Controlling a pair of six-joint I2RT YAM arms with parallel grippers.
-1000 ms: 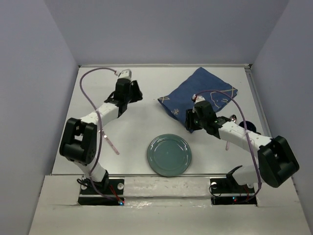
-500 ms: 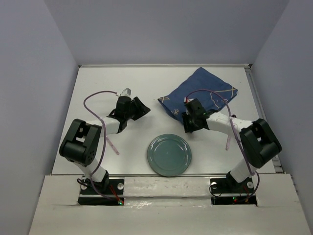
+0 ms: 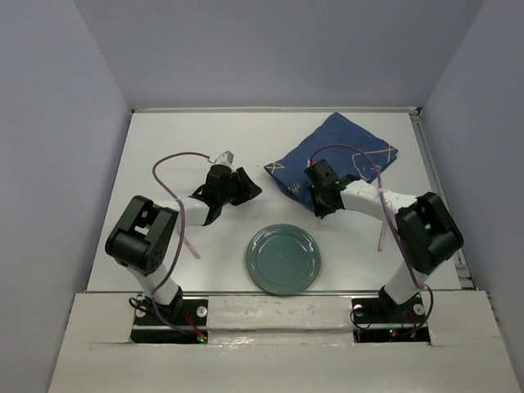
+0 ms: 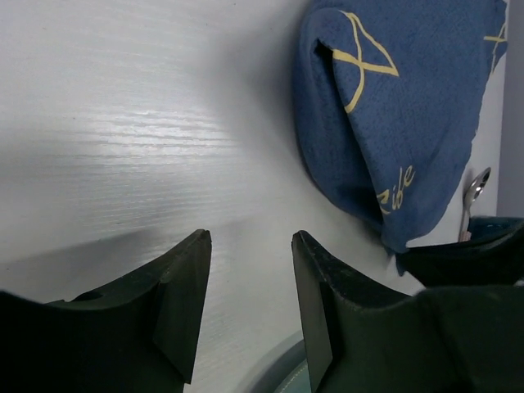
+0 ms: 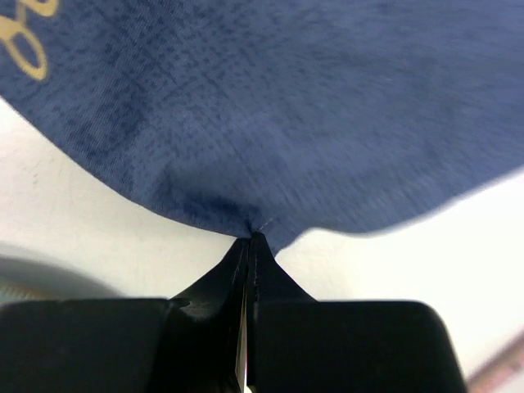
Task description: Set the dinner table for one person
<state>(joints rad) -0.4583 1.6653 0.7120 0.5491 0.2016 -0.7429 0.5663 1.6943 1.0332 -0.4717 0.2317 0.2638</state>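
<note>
The dinner table [image 3: 164,155] is a white top with lavender walls. A dark blue cloth with yellow marks [image 3: 344,151] lies crumpled at the back right. My right gripper [image 3: 319,196] is shut on the cloth's near edge; in the right wrist view the tips [image 5: 250,239] pinch the fabric [image 5: 286,106]. My left gripper [image 3: 247,187] is open and empty just above the table, left of the cloth's near corner [image 4: 360,147]; its tips [image 4: 250,241] frame bare table. A green plate [image 3: 283,259] sits front centre, its rim [image 4: 282,372] below the left fingers.
A pink-handled utensil [image 3: 187,242] lies left of the plate. Another pink handle [image 3: 381,236] lies right of it, by the right arm. A spoon bowl [image 4: 475,190] shows beyond the cloth. The right gripper's dark body [image 4: 471,250] is close to my left fingers.
My left gripper has swung right and nearer, toward the cloth's near corner. My right arm has folded in, and its gripper has moved slightly back-left to the cloth's near edge.
</note>
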